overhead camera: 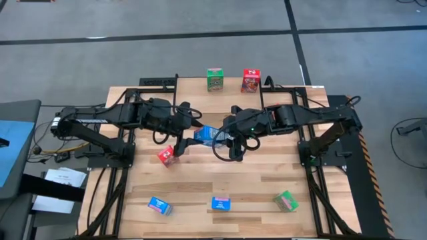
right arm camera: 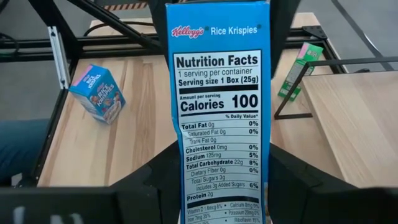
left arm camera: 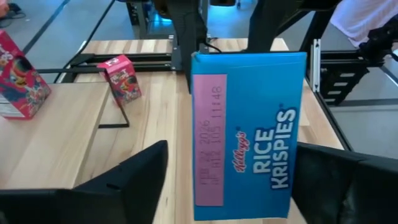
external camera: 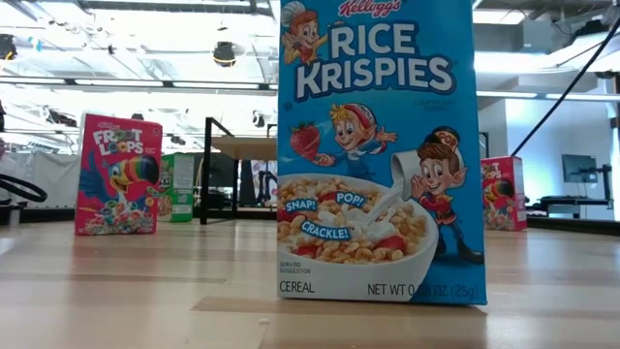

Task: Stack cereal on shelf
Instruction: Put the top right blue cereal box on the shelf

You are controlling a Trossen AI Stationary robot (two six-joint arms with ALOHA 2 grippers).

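Note:
A blue Rice Krispies cereal box [overhead camera: 208,135] hangs over the table's middle between both arms. My right gripper [right arm camera: 224,149] is shut on it. My left gripper [left arm camera: 231,149] comes from the left, open, with one finger on each side of the same box. The shelf [right arm camera: 354,118], a light-wood board on thin black legs, stands on the far side of both grippers. It also shows in the left wrist view [left arm camera: 50,137], where a red box [left arm camera: 15,87] appears to stand on it. My right gripper pinches the blue box between its two fingers, one on each broad face [right arm camera: 186,186], at the box's lower end. The narrow nutrition side [right arm camera: 221,112] faces the wrist. The fingers come from the table's right, slanting down. The box stands on end, clear of the table. My left gripper has one finger [left arm camera: 323,180] close against the box's edge [left arm camera: 298,124]; I cannot tell whether it touches. The other finger [left arm camera: 143,180] stands apart from the box, with bare table showing in the gap.
A red box [overhead camera: 167,155] lies on the table below my left gripper. Two blue boxes [overhead camera: 159,205] [overhead camera: 221,203] and a green one [overhead camera: 285,200] lie near the front edge. A green box [overhead camera: 215,79] and a red box [overhead camera: 250,81] stand at the far edge.

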